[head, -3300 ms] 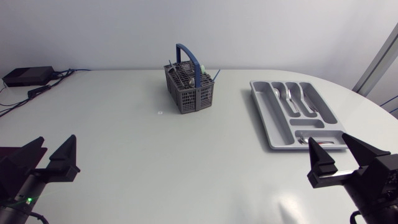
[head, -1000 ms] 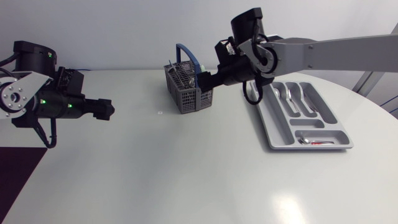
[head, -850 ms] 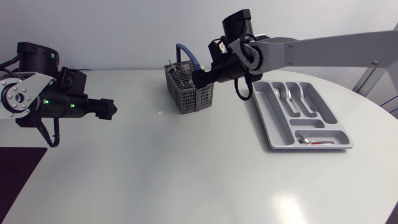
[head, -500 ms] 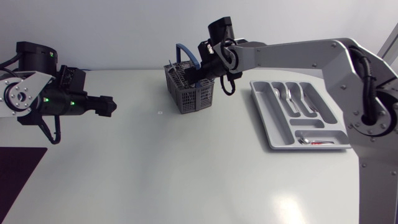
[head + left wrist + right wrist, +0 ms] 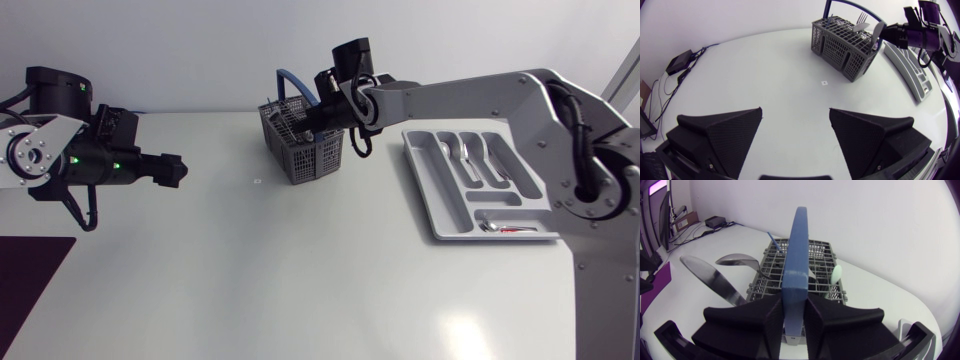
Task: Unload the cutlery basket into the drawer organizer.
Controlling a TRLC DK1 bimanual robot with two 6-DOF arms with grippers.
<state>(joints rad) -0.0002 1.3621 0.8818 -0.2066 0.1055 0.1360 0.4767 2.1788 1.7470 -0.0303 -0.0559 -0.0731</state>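
The grey cutlery basket (image 5: 305, 152) stands at the back middle of the table, with several spoons and forks upright in it. My right gripper (image 5: 322, 108) is over it, shut on its blue handle (image 5: 796, 255), a finger pressed to each side. Two spoons (image 5: 735, 260) and a pale green utensil (image 5: 836, 274) stick up beside the handle. The grey drawer organizer (image 5: 425, 190) lies to the right and holds spoons (image 5: 447, 150) and a red-handled piece (image 5: 505, 229). My left gripper (image 5: 172, 172) hovers open at the far left, pointing toward the basket (image 5: 845, 45), with nothing between its fingers (image 5: 727, 130).
A small white marker (image 5: 257, 181) lies on the table left of the basket. A black box with cables (image 5: 681, 60) sits at the table's far left corner. The table's rounded edge curves just beyond the organizer (image 5: 910, 65).
My right arm has swung left from the near right to over the basket and closed its fingers on the blue handle. The basket has tipped slightly leftward. The left arm has moved too.
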